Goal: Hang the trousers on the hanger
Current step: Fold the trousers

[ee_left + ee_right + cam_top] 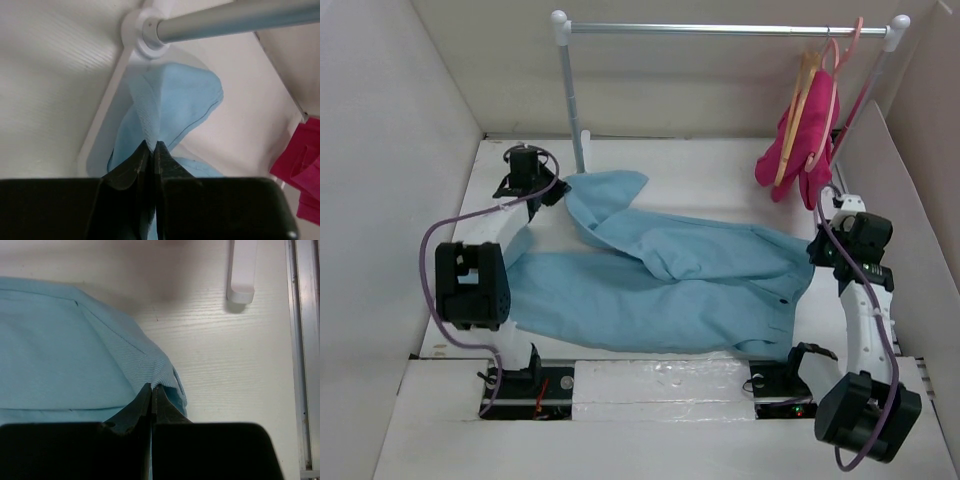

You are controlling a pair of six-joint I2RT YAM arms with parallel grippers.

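Trousers (660,290), soft sky-blue twill, rumpled; left and right jaws clamped on edges

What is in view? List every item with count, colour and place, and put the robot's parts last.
trousers: one, light blue, spread across the table between the arms
wooden hanger: one, tan, hanging at the rail's right end
plastic hanger: one, pink, hooked on the rail beside the wooden one
garment: one, magenta, hanging below the two hangers
rail: one, silver with white end caps, across the back
table: one, white, under the trousers
cables: two, purple, one looping along each arm
left gripper: one, black, shut on a trouser fold near the rail's left post
right gripper: one, black, shut on the trousers' right edge
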